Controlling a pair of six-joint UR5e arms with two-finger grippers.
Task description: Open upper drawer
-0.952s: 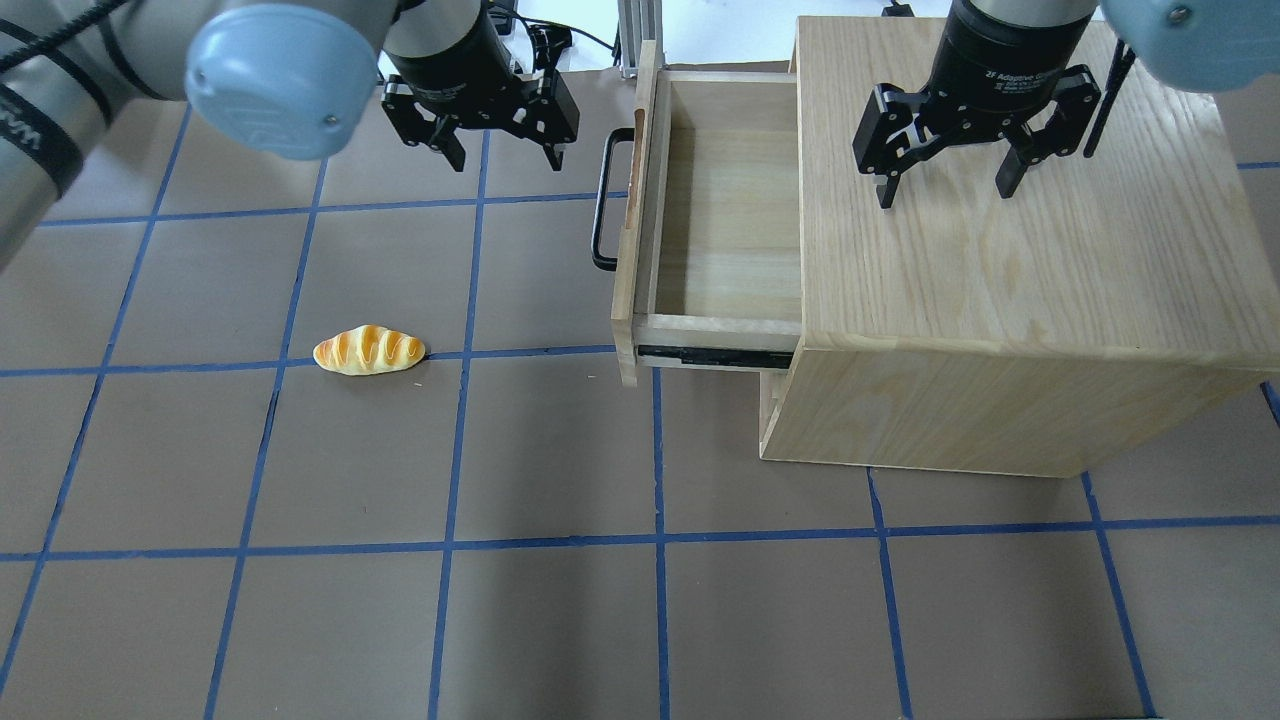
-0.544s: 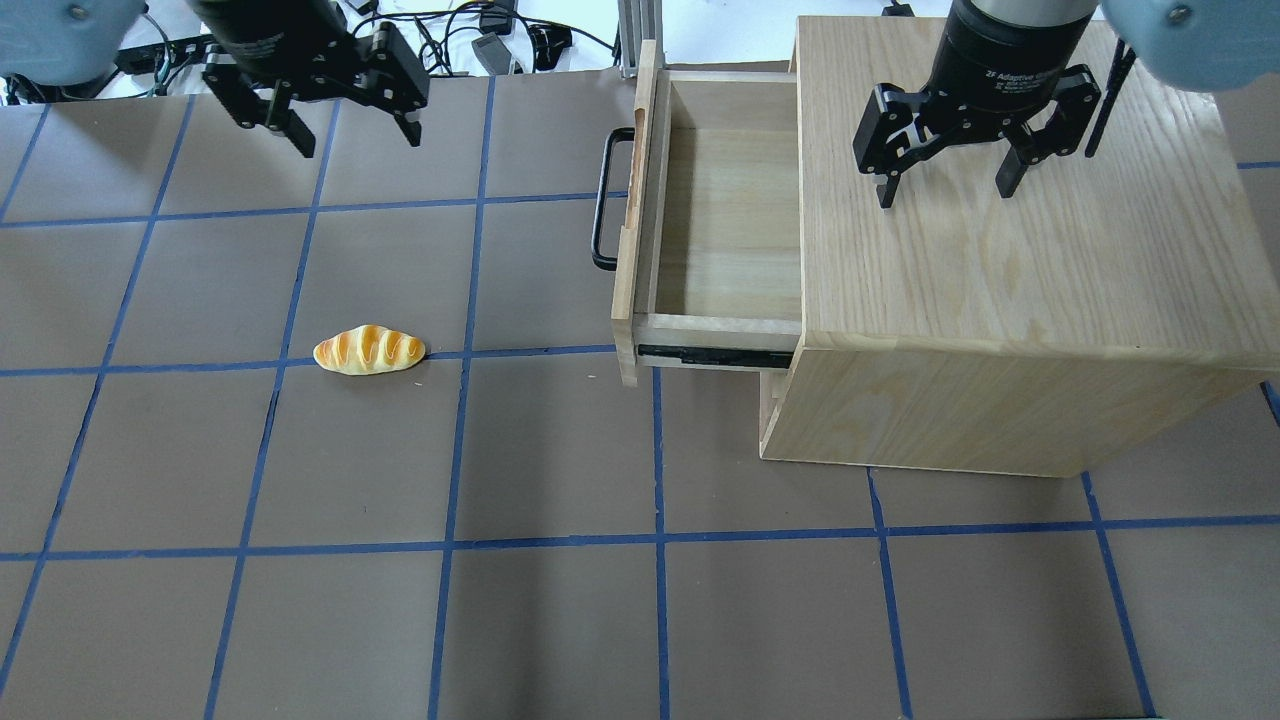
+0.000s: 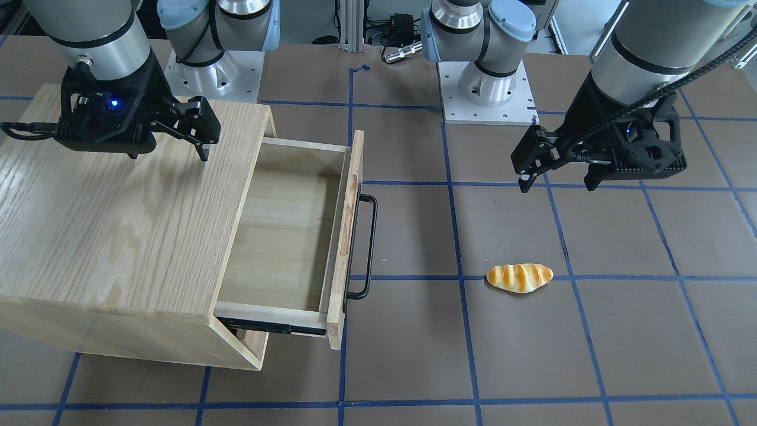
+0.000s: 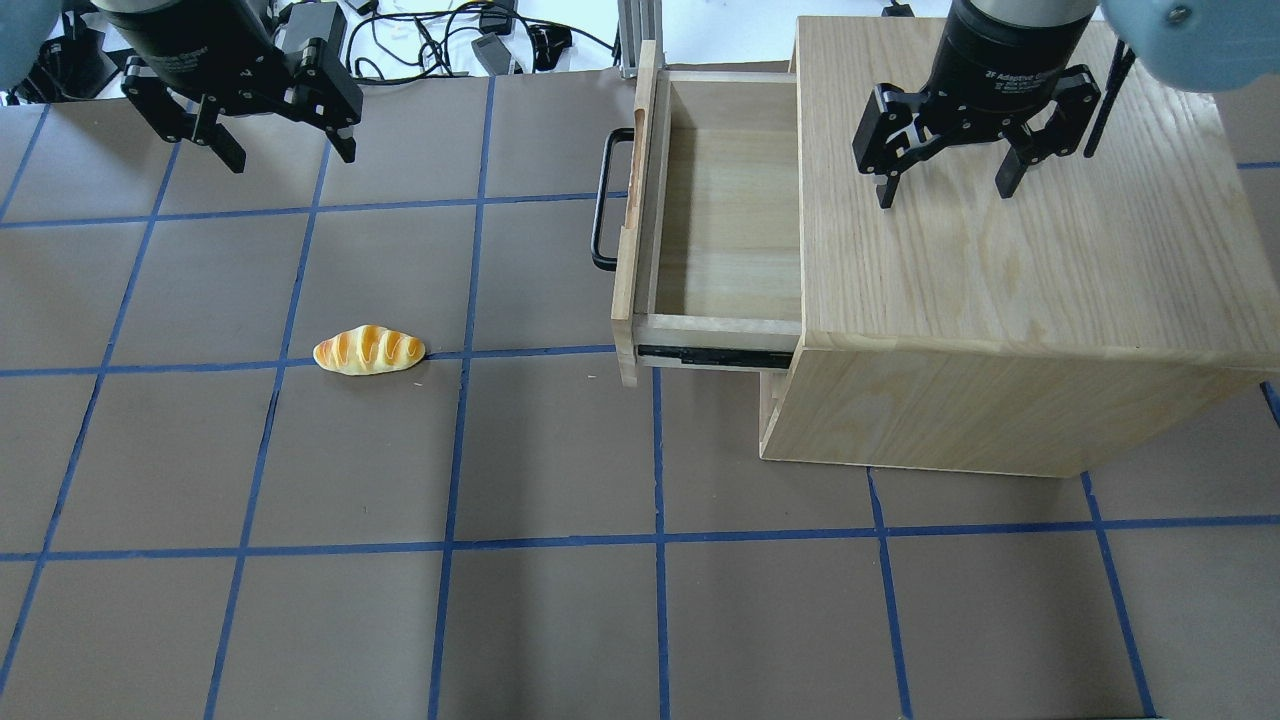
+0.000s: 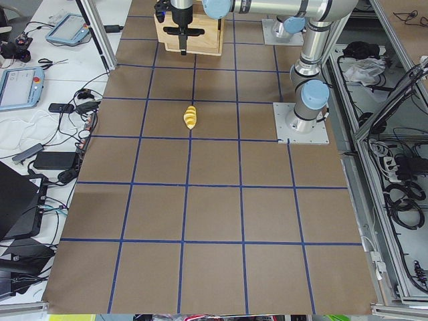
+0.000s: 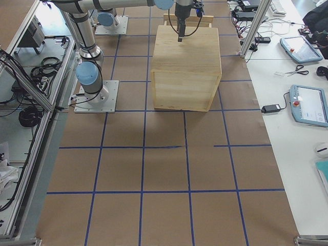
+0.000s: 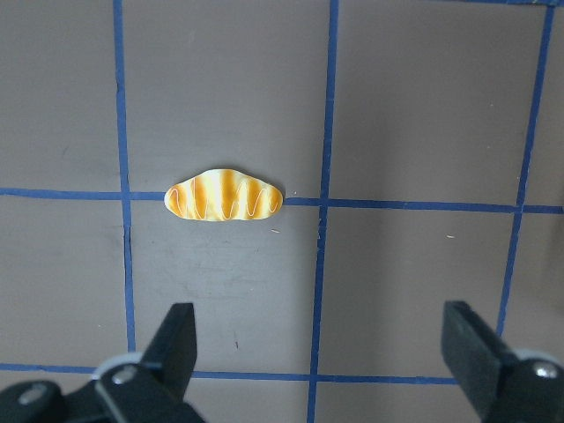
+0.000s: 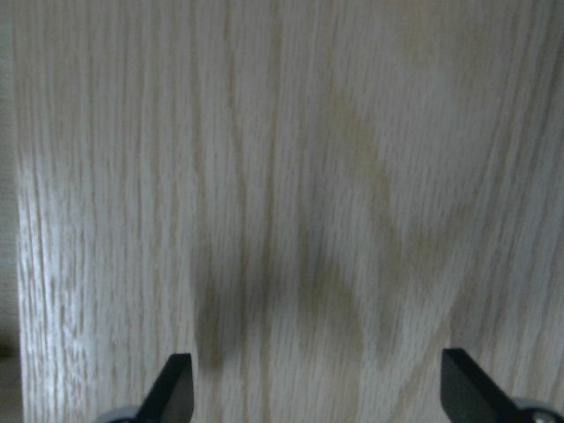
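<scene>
The upper drawer (image 4: pixel 725 210) is light oak and stands pulled out to the left of its cabinet (image 4: pixel 1000 250). Its inside looks empty. Its black bar handle (image 4: pixel 600 200) is free. The drawer (image 3: pixel 278 236) and handle (image 3: pixel 369 245) also show in the front view. My left gripper (image 4: pixel 290 155) is open and empty, hovering far left of the handle high over the mat. It also shows in the front view (image 3: pixel 556 186) and the left wrist view (image 7: pixel 322 352). My right gripper (image 4: pixel 946 194) is open and empty above the cabinet top, and shows in the front view (image 3: pixel 168 155) and the right wrist view (image 8: pixel 317 388).
A toy bread roll (image 4: pixel 369 350) lies on the brown mat left of the drawer. It also shows in the front view (image 3: pixel 519 277) and under the left wrist camera (image 7: pixel 224 195). Cables and devices lie beyond the table's back edge (image 4: pixel 450 40).
My left gripper has moved left, away from the drawer handle, and stays open. The drawer stays pulled out the same distance. My right gripper has not moved.
</scene>
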